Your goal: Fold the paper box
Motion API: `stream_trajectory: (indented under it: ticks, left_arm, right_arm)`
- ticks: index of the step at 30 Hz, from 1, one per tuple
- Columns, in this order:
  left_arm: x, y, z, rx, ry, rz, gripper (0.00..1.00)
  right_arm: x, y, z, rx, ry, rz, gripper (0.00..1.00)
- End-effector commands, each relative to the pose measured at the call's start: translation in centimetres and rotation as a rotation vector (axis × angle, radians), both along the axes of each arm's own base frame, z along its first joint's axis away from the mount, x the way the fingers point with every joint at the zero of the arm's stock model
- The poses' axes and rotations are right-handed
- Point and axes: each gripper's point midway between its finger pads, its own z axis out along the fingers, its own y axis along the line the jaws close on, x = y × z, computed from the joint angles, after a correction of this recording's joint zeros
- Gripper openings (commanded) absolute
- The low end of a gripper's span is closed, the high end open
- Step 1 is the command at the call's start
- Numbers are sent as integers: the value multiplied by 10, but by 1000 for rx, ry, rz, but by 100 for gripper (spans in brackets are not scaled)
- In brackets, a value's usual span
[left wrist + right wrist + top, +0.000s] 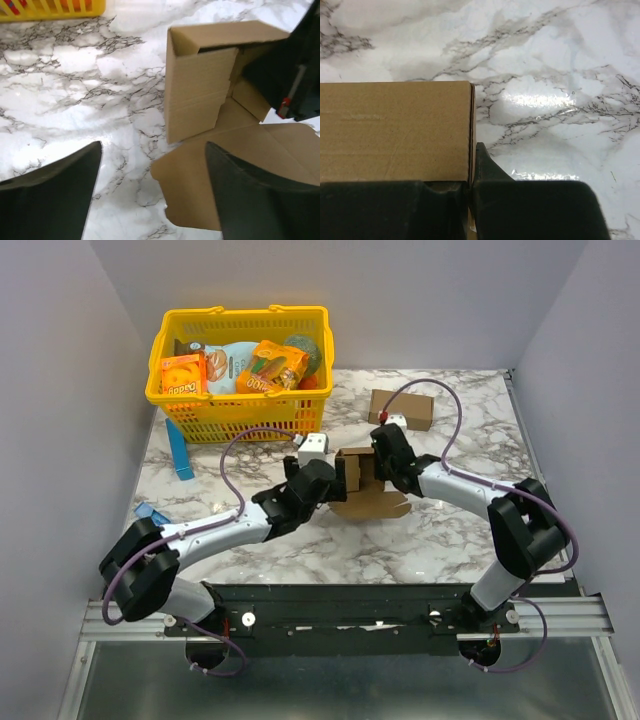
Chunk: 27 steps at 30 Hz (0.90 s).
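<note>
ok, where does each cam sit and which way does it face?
Top external: above and behind the bases, looking down and forward over the marble table; left arm and right arm both show, meeting at the paper box, with the yellow basket beyond.
Left wrist: on the left arm's wrist, looking down past its open fingers at box and marble.
Right wrist: on the right arm's wrist, close along its shut fingers, clamped on a box wall.
Shared: both wrist views see the box; left wrist also catches the right gripper.

Black-jointed grey arms (215,532), purple cables (228,452)
</note>
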Motion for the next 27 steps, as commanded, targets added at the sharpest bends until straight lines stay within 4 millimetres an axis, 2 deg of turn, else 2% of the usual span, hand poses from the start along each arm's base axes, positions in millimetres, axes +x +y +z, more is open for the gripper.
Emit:
stream_trajectory:
  ticks: [1,2,6,8,9,11,13,15,22,27]
  left_arm:
    - [-3,-2,51,-69,-74,-69,99]
    - [-7,-1,62,-81,-90,-94,99]
    - [-9,14,66,-64,-64,-130,99]
    - [-9,26,56,-59,-26,-137,99]
    - [-14,25,50,-73,6,-167,99]
    - [-16,36,30,-58,56,-155,99]
    - [-22,39,10,-61,83,-163,99]
    - [-25,42,2,-80,90,-149,99]
    - [-34,34,-11,-215,75,-217,95]
    - [-51,24,-6,-359,23,-312,93]
  right_arm:
    - [-21,-4,-12,-104,102,118,5]
    - [-25,0,-14,-94,126,152,5]
    - [-45,10,-19,-79,232,258,5]
    - [-51,16,-19,-63,277,297,5]
    - [-56,17,-21,-59,295,308,6]
    - [-61,18,-22,-47,318,320,6]
    - [-63,18,-23,-42,320,321,5]
    - [-60,18,-23,-26,286,297,1]
    - [-56,14,-6,19,183,248,1]
    - [-53,15,7,84,84,230,1]
